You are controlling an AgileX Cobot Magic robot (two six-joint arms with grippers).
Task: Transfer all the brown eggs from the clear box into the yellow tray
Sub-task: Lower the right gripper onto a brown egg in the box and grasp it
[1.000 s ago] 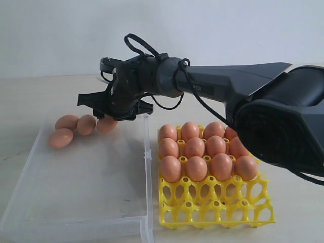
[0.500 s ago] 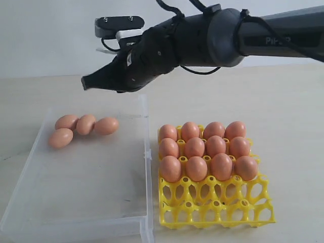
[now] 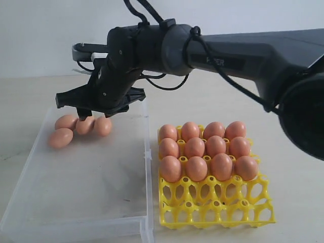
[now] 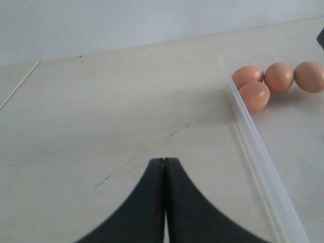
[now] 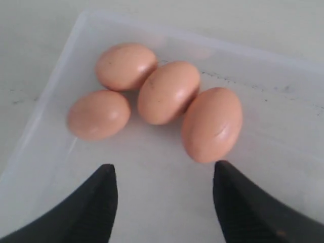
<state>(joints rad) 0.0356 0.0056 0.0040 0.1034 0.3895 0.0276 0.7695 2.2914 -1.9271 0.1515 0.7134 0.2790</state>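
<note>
Fingers point(image 5: 96, 212) of the right gripper point(image 5: 164, 167), lifted a moment ago, now hang spread and empty over four brown eggs point(image 5: 168, 92) in the clear box point(image 3: 91, 192); the yellow tray point(image 3: 217, 205) holds twelve; another pick looks near.

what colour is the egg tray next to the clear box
Bright yellow all over. The yellow tray shows best in the exterior view.
</note>
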